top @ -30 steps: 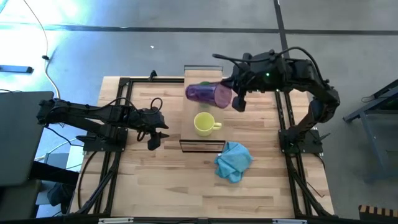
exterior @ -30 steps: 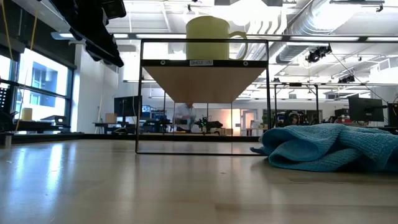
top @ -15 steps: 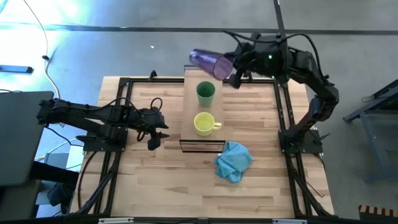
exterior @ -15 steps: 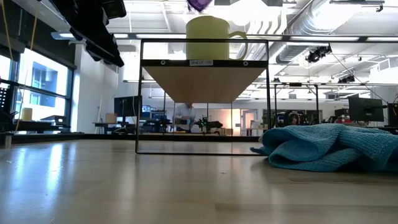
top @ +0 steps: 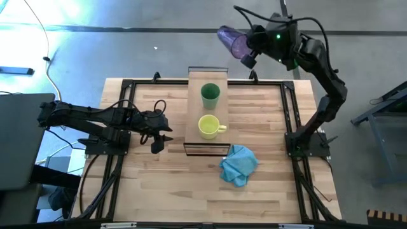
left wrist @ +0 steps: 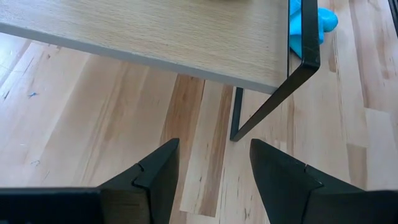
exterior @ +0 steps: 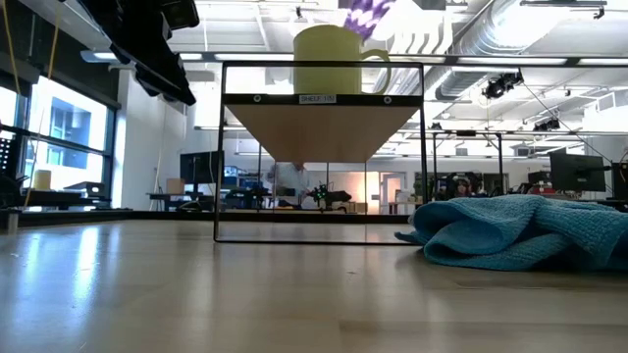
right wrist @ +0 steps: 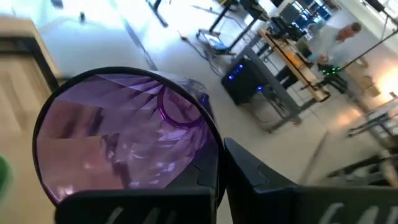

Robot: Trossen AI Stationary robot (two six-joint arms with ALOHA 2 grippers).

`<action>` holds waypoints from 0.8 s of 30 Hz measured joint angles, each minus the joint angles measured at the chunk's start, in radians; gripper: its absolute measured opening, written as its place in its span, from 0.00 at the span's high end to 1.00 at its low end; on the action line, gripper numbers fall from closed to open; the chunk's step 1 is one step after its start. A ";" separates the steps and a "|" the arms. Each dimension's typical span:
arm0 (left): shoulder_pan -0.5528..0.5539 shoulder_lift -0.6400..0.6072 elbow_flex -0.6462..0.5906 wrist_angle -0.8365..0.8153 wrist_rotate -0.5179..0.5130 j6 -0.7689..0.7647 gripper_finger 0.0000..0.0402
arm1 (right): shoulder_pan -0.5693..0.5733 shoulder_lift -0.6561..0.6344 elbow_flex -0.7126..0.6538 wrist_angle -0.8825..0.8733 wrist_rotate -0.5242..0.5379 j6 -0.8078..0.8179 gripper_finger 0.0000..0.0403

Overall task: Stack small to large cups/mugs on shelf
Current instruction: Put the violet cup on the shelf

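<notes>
Right gripper (top: pixel 249 52) clamps the purple tumbler (top: pixel 231 42) tilted high at the frame's upper right, beyond the shelf (top: pixel 197 108), so it should level out and descend squarely; left gripper (top: pixel 157 141) waits, parted.

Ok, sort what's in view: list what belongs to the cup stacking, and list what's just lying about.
Belongs to the job:
- yellow mug, on the shelf
- green cup, on the shelf
- purple tumbler, held tilted in the right gripper past the table's far edge
- left gripper, open, waiting beside the shelf

Just lying about:
- blue cloth, on the table
</notes>
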 joint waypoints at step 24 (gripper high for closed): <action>0.000 0.000 0.000 0.140 0.035 -0.001 0.54 | -0.378 0.125 0.000 -0.166 -0.623 -0.395 1.00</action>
